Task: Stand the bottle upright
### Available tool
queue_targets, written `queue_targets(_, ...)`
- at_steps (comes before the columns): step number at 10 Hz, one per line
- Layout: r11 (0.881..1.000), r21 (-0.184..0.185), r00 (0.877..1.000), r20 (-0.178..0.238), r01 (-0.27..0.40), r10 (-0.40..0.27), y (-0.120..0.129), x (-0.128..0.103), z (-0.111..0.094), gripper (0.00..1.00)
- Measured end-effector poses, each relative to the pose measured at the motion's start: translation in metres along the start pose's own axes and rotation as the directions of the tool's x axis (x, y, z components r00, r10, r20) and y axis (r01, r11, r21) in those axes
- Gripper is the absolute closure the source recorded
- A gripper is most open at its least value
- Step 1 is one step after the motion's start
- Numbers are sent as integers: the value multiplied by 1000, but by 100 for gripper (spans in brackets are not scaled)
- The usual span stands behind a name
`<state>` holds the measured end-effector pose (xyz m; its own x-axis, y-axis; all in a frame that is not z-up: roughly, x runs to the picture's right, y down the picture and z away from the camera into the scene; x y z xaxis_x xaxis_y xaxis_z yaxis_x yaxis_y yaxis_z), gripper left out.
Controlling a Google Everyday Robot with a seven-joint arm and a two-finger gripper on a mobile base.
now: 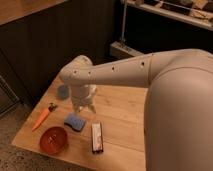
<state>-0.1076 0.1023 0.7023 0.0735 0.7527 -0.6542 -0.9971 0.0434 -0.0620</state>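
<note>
End effector (83, 106) points down at counter (125, 117), just behind blue sponge (75, 121); spread/closed: partly spread.
</note>
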Motion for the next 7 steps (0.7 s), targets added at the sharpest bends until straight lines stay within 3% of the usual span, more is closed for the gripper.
queue_targets(4, 999, -26, 999, 42, -24, 25, 14, -16, -8, 35)
queue_targets(7, 992, -11, 991, 53, -124, 125, 26, -36, 1, 35)
